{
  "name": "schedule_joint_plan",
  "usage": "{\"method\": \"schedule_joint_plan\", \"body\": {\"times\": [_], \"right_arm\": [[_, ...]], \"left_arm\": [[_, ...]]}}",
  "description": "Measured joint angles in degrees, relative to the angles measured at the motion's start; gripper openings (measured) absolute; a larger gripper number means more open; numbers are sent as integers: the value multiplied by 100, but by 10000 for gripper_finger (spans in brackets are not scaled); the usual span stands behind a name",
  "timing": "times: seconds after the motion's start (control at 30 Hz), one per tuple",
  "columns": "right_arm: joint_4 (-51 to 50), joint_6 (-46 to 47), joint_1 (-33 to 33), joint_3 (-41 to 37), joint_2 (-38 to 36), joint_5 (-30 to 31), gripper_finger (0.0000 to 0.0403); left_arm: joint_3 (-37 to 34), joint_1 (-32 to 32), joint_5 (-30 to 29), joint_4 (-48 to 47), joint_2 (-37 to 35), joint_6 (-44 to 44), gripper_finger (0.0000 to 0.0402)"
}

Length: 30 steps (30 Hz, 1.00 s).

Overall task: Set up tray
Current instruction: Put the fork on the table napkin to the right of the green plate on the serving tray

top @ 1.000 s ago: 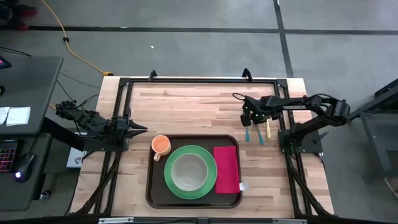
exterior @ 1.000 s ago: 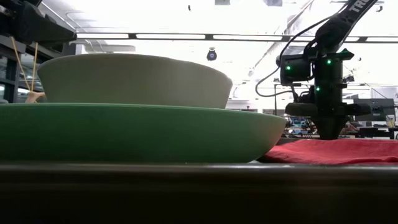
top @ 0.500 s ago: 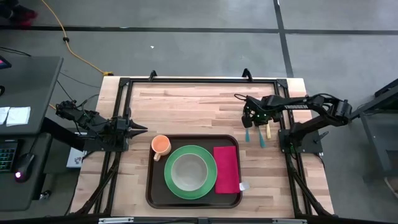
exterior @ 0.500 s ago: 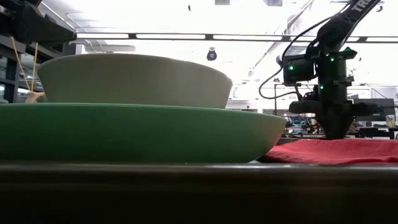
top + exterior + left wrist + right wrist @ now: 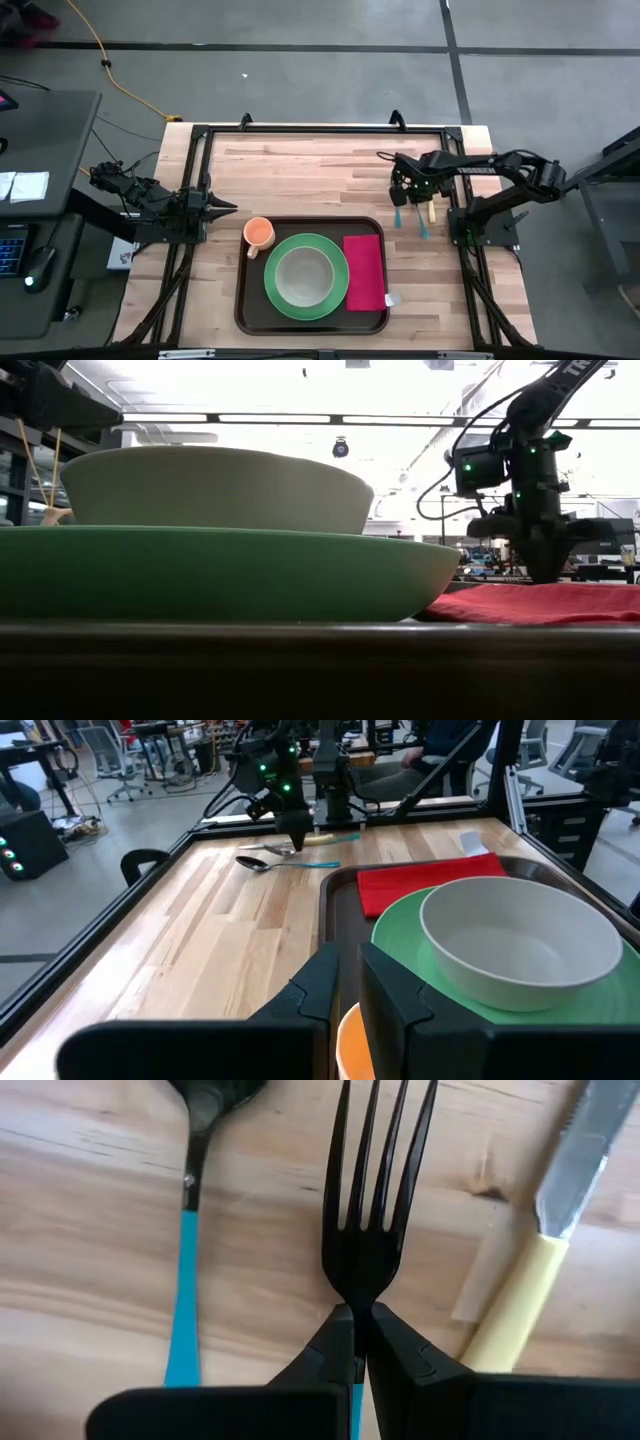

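Right gripper [image 5: 356,1325] pinching our fork [image 5: 372,1190] | spoon [image 5: 190,1200], knife [image 5: 545,1230] flank it near table's [image 5: 300,165] right edge | left gripper [image 5: 345,975] slightly spread by tray [image 5: 243,310].

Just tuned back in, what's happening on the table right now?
The right hand is shut on the neck of a black fork on the bare wood beside the tray, with a blue-handled spoon and a yellow-handled knife lying either side of it. The tray already carries a green plate with a pale bowl on it, a red napkin and an orange cup. The left hand waits near the cup, holding nothing.
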Motion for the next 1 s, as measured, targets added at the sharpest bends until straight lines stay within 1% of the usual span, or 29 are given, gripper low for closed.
{"method": "schedule_joint_plan", "body": {"times": [0.23, 0.37, 0.53, 0.83, 1.0], "right_arm": [[-647, -10, 11, 475, -4, -41, 3], [-1082, 116, 185, 717, -7, -43, 5], [-1477, 377, 513, 942, -9, -22, 3], [-1510, 1134, 1223, 1168, -11, -92, 8], [-1507, 1711, 1757, 1283, -11, -166, 6]], "left_arm": [[0, 0, -2, 0, -2, 0, 69], [0, 0, -4, -2, -1, 0, 69], [0, 0, -7, 0, -1, -1, 69], [0, 0, -7, 0, -2, -2, 69], [0, 0, -6, 0, -1, -1, 69]]}}
